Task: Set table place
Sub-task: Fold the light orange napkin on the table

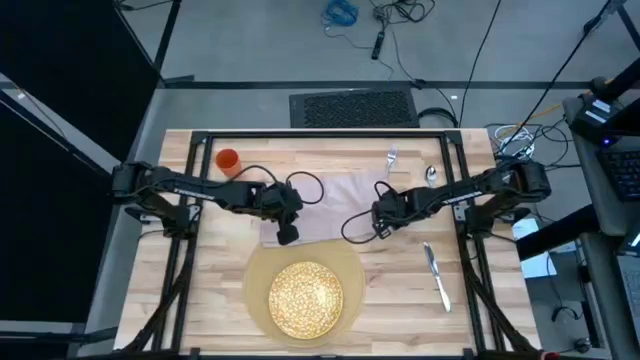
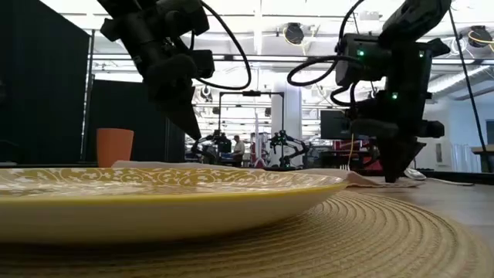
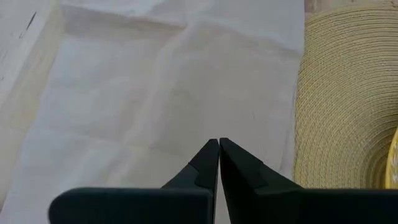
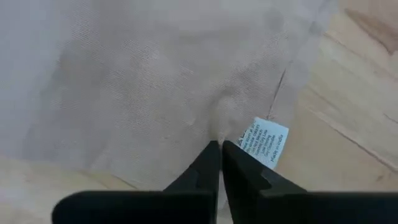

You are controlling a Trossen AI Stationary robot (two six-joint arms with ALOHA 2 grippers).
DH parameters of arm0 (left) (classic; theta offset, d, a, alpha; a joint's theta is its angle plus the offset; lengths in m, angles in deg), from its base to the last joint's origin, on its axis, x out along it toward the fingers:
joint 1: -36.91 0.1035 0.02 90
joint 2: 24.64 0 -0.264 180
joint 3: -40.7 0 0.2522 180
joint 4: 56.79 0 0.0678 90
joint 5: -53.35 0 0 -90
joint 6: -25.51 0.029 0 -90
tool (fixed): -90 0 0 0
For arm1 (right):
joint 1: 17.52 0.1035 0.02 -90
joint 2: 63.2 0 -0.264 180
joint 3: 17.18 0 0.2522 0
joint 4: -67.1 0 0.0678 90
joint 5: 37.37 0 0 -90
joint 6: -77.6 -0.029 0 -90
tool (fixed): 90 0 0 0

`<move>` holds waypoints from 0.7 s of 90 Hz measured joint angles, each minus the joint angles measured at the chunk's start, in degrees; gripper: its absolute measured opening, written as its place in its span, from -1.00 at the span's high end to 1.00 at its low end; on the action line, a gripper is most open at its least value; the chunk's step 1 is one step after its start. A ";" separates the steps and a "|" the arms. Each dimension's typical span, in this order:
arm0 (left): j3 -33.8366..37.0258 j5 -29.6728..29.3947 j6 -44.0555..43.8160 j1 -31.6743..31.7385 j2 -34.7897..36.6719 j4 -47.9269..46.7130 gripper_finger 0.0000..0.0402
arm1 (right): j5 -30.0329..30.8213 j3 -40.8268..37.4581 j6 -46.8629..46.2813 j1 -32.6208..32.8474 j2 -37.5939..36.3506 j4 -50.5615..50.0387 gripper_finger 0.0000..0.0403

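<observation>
The pinkish-grey napkin (image 1: 330,205) lies flat on the table (image 1: 200,290), just beyond the round tan mat (image 1: 262,268) that carries the gold-speckled plate (image 1: 307,298). My left gripper (image 1: 287,236) is shut and hangs a little above the napkin's near left part (image 3: 155,93), beside the mat's edge (image 3: 342,93). My right gripper (image 4: 219,144) is shut on the napkin at its near right corner, down at table height (image 2: 397,177). The orange cup (image 1: 228,160) stands at the far left. Fork (image 1: 392,157), spoon (image 1: 430,174) and knife (image 1: 436,275) lie to the right. My right gripper pinches the napkin between its two fingertips near the near right corner, right beside the white care label (image 4: 264,142). The fingers come from above, pointing down. The cloth puckers into small wrinkles at the tips (image 4: 221,118), and the rest of it lies on the table.
Black rails (image 1: 195,200) of the frame run along both table sides under the arms. Bare planks show left of the mat and between mat and knife (image 1: 400,290). Cables loop off both wrists (image 1: 310,185).
</observation>
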 joint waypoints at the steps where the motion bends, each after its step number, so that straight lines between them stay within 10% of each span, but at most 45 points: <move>1: 0.00 0.00 0.01 0.00 0.00 -0.01 1.00 | 0.01 0.12 0.01 0.00 -0.10 -0.14 0.99; 63: 0.00 -0.01 1.06 0.00 0.00 -0.02 1.00 | -0.08 2.56 -2.97 0.02 -1.29 -10.03 0.99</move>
